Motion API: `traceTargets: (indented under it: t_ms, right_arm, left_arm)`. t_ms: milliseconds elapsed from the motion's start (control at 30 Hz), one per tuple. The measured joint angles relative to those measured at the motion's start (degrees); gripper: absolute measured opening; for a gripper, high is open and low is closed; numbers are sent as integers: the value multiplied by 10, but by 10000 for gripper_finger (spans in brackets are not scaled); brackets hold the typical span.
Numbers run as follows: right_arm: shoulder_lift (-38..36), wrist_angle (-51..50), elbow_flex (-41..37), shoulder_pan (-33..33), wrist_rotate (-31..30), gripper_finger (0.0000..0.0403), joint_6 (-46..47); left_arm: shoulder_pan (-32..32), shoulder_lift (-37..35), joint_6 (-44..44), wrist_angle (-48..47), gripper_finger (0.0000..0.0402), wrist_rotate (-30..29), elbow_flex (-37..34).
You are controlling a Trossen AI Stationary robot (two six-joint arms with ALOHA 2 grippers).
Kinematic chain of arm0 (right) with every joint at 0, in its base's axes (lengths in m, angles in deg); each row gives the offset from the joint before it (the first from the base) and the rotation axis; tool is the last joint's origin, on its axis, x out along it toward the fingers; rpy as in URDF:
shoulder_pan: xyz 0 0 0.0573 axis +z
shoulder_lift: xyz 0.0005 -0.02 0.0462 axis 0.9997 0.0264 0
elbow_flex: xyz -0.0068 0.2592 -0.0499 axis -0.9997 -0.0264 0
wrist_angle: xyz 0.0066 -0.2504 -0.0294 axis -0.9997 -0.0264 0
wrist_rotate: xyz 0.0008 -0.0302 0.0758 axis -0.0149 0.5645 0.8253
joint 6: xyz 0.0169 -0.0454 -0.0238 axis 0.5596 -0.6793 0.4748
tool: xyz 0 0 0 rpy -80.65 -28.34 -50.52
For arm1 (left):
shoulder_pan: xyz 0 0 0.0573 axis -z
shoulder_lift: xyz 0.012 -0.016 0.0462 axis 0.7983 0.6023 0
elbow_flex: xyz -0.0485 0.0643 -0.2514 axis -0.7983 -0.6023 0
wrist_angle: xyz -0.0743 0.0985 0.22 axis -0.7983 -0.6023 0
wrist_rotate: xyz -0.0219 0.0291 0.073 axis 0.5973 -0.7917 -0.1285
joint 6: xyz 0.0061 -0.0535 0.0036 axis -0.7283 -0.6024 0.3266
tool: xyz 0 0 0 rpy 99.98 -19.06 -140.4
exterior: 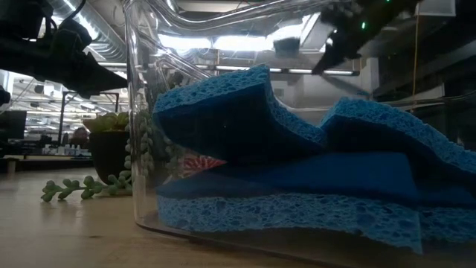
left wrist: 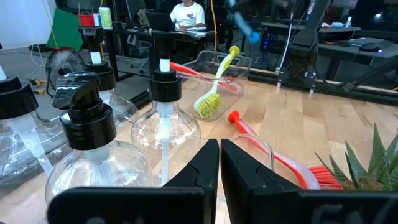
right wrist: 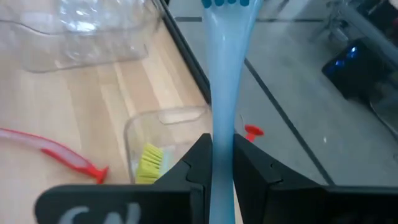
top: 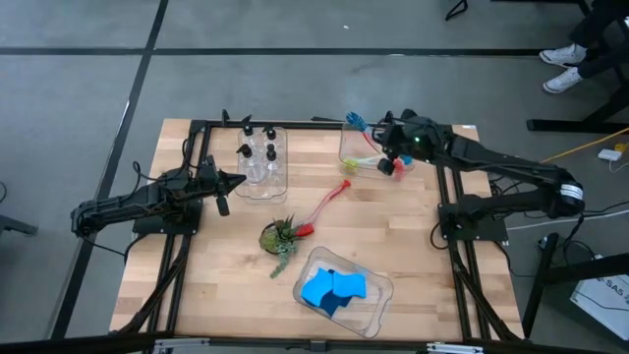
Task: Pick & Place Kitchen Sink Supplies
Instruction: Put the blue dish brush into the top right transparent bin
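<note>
Your right gripper is clamped on the blue brush, gripping the thin handle partway along, and it hangs over the clear bin at about one o'clock on the counter. That bin holds a yellow-green brush and part of a red one. The blue brush looks light, stiff and smooth, so a pinch this narrow could let it swivel; taking it nearer the bristle end would likely steady it. A second red brush lies loose on the counter near centre, just beside the potted plant; its slim handle sits flat, so expect a shallow, slippery pick. The blue sponges sit in a bin at six o'clock, soft and easily squashed. The pump bottles stand in a bin at eleven o'clock, light and tippy. Your left gripper is pressed together, holding nothing, just beside those bottles. The low view is almost filled by the sponge bin, so you cannot judge there how high the brush tip sits above the bin.
</note>
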Motion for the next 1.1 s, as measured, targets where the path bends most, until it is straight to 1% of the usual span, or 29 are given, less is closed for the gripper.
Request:
traceTargets:
  t_ms: [200,367,533,733,933,1000,1100]
  right_arm:
    - [11,94,-84,-49,38,49,4]
    - [27,145,-136,-63,38,49,3]
    - [55,173,-162,-73,38,49,13]
    - [91,183,-166,-87,38,49,99]
    - [102,185,-166,-91,38,51,195]
    - [102,185,-165,-91,38,60,218]
    - [102,182,-166,-90,40,87,232]
  left_arm:
    - [0,0,0,0,9,0,0]
    - [0,0,0,0,8,0,0]
    - [0,0,0,0,9,0,0]
    - [0,0,0,0,13,0,0]
    - [0,0,0,0,10,0,0]
    - [0,0,0,0,11,0,0]
    - [0,0,0,0,13,0,0]
